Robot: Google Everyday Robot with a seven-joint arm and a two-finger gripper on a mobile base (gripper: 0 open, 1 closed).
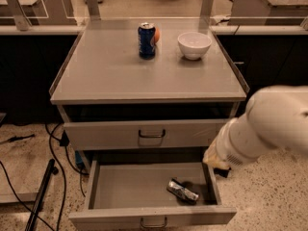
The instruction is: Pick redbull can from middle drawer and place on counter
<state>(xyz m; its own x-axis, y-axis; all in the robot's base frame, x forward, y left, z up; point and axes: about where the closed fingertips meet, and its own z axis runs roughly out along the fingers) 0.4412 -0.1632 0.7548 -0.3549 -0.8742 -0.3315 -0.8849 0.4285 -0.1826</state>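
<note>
My arm (262,129) slants down-left from right; gripper (219,165) at middle drawer's (130,192) right wall, near redbull can (183,190); can't tell whether it's open or closed.

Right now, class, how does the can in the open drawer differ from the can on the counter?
The silver can lies on its side in the drawer; the blue can stands upright on the counter. The silver can is slim; the blue can is fatter. The silver can is shiny; the blue can is dark. Both are drink cans. The gripper hangs by the drawer's right wall, near the silver can.
</note>
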